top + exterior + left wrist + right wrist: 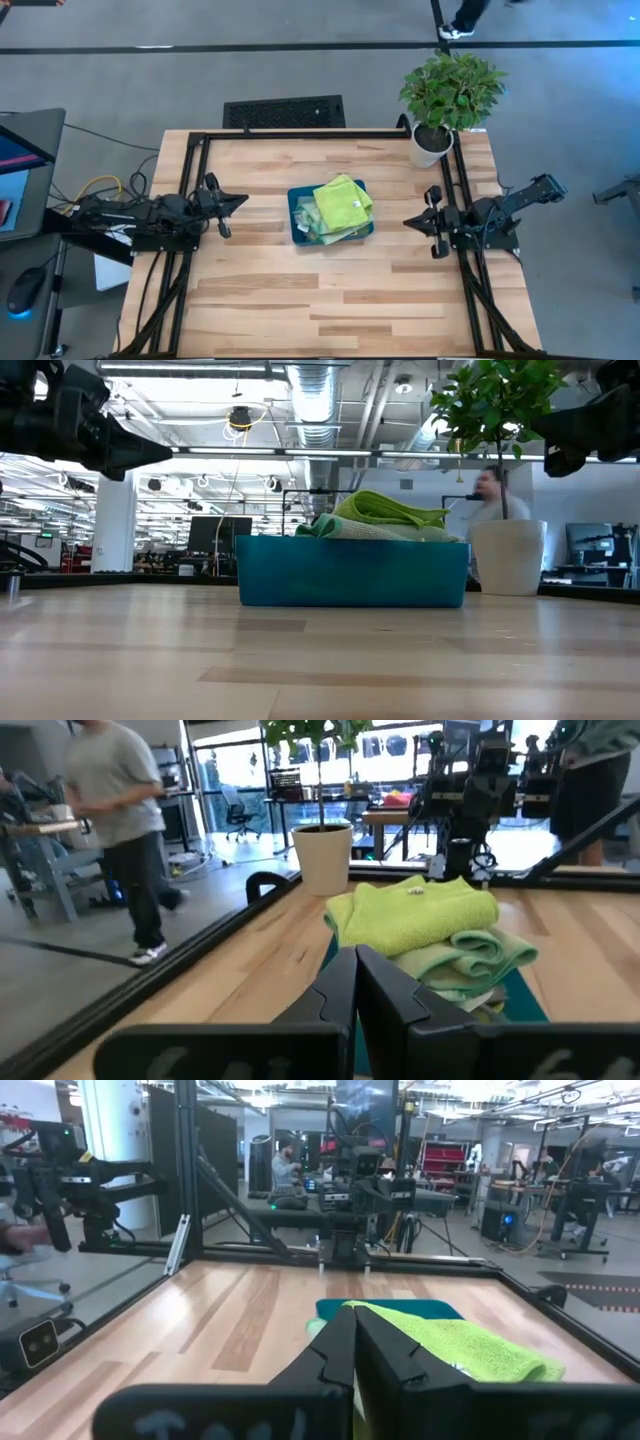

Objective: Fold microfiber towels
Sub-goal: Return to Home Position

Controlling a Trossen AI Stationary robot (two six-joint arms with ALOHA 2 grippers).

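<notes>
the towels [343,203] are piled in the tray [350,572] on the bench [300,300]; soft and floppy, best pinched at a folded edge. left jaws and right jaws are held together, empty.

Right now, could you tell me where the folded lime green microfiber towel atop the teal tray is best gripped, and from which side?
Probably from straight above, pinching the lime green towel near its middle bulge. It lies topmost, heaped above the teal tray's rim, so nothing covers it, while the walls and the paler cloths beneath hinder a sideways pinch.
</notes>
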